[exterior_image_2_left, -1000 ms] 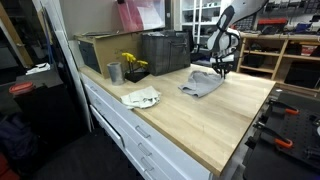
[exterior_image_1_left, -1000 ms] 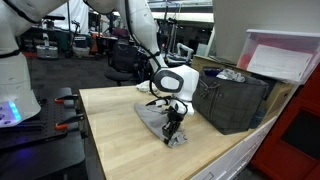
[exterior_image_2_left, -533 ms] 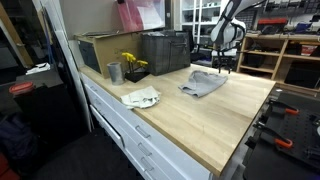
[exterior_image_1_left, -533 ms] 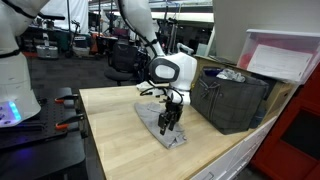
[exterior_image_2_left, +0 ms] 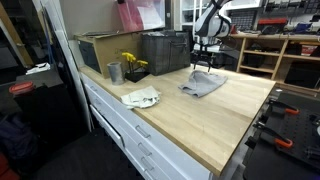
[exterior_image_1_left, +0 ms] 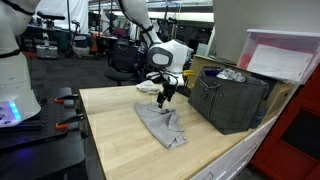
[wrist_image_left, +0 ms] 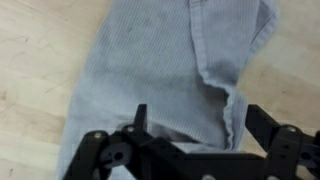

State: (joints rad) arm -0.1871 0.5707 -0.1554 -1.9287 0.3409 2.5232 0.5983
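On the counter [exterior_image_1_left: 110, 138] lies a limp, light grey cloth [exterior_image_1_left: 161, 125], probably best pinched at a fold; jaws above it spread, empty.

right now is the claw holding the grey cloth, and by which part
Nothing is held. The claw hangs open above the grey cloth lying on the table, its fingers wide apart in the wrist view.

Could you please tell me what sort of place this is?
Most likely a robotics lab or workshop: a wooden workbench with drawers, open shelves of equipment, and office chairs behind.
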